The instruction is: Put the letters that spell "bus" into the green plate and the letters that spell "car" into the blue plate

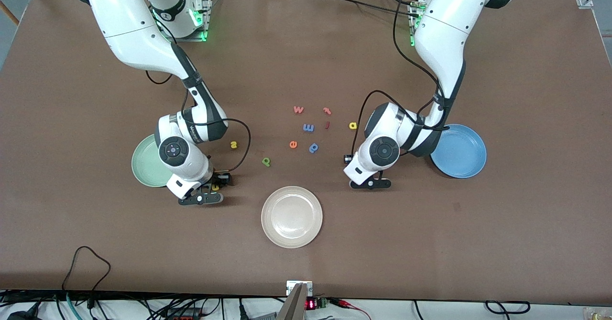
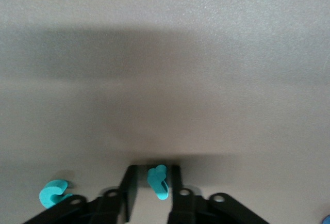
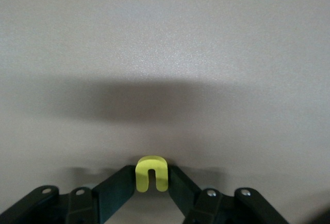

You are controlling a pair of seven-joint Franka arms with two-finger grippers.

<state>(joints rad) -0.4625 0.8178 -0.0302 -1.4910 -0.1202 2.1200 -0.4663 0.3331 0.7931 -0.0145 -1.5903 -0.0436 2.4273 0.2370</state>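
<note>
Yellow and arch-shaped, the u point(image 3: 151, 173) sits pinched between our right gripper point(image 3: 151, 182) fingers, low over the table beside the green plate point(image 1: 146, 167). Our left gripper point(image 2: 154, 193) brackets a teal r point(image 2: 158, 181); whether it is gripped we cannot tell. A teal c point(image 2: 53, 193) lies just beside it.

Plates: three, namely green plate point(image 1: 143, 167), blue plate point(image 1: 466, 152) and cream plate point(image 1: 291, 216).

Toy letters: twelve, namely three yellow letters point(image 1: 353, 126), two teal letters point(image 2: 158, 180), two blue letters point(image 1: 308, 127), four red-orange letters point(image 1: 298, 109) and one green letter point(image 1: 266, 161).
</note>
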